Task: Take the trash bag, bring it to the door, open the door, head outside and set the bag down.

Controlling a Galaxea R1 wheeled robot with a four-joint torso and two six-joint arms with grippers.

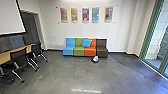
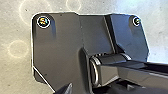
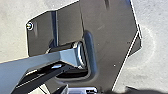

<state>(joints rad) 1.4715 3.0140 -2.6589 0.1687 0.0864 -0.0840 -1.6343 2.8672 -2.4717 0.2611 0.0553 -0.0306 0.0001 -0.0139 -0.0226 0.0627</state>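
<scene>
We see the trash bag (image 1: 95,59), a small white and dark bundle, on the floor (image 1: 62,75) toward its far edge, just in front of the sofa (image 1: 79,51), near where the orange and brown seats meet. We cannot tell whether it touches the sofa. Our left tool (image 2: 97,90) and right tool (image 3: 97,90) are both above the floor, and we cannot tell whether either is open or closed.

The sofa has blue, green, orange and brown sections, and a bright blue cushion (image 1: 86,43) leans tilted across the green and orange backrests. Above it we see five posters (image 1: 85,15) in a row on the white wall (image 1: 53,28). Along the floor's left edge, dark chairs (image 1: 19,59) with metal legs stand beside a wood-topped table (image 1: 5,55), below a white screen (image 1: 10,16). Green-framed glass (image 1: 153,37) runs along the floor's right edge.
</scene>
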